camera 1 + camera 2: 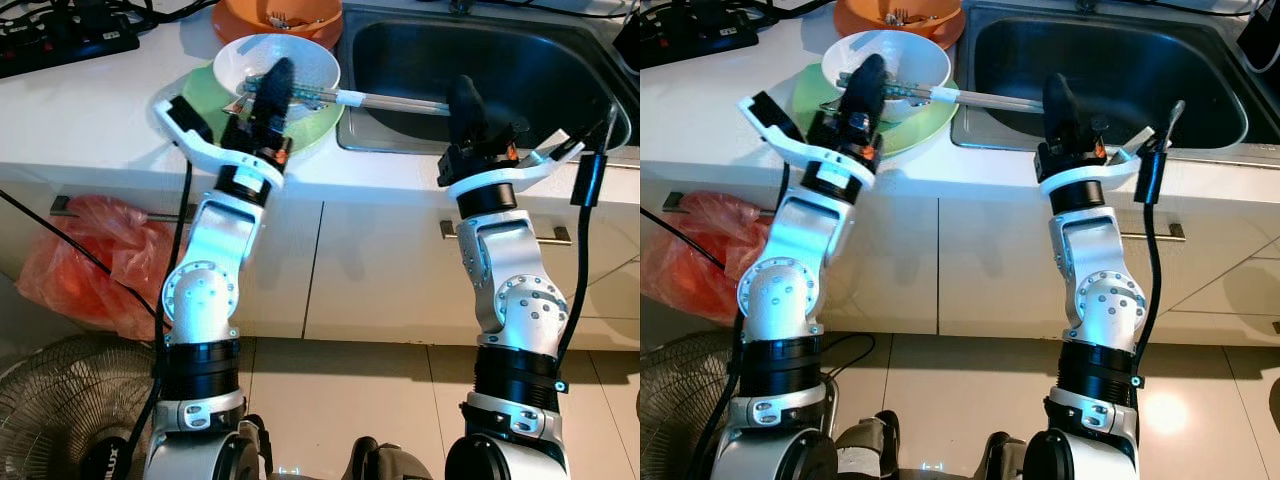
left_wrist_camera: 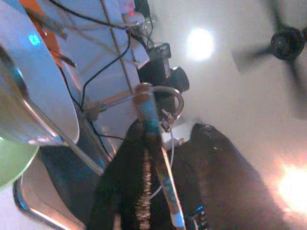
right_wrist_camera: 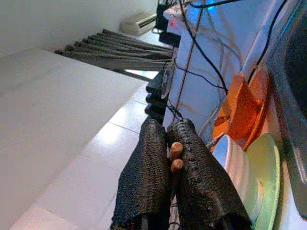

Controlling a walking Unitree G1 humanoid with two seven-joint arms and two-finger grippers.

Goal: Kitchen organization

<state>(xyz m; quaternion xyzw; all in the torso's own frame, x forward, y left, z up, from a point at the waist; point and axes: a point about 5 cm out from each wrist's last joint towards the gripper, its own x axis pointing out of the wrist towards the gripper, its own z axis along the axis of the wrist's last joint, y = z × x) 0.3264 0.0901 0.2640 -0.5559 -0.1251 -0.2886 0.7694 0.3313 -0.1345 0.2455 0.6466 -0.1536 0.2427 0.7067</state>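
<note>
at the counter edge, 6 o'clock side of the dishes, the left gripper (image 1: 272, 88) is around the patterned ends of a pair of chopsticks; the wrist view shows them between the fingers. the right gripper (image 1: 1058, 105) stands at 3 o'clock of the dishes, over the front lip of the steel sink (image 1: 1200, 140), fingers pressed together on the same pair of wooden chopsticks (image 3: 174, 157), tips just poking out between the pads.

the pair of chopsticks (image 1: 395, 100), held up in the air, reaches across from the white bowl (image 1: 305, 55) toward the sink. the bowl sits in a green plate (image 1: 320, 125), and at 12 o'clock of that is an orange bowl (image 1: 235, 22) holding cutlery.

handling guess: chopsticks are light, stiff, round and likely to roll or scissor apart, so grip mid-length with both together. bowl looks ceramic, breakable, stacked loose on the plate, so avoid knocking its rim.
</note>
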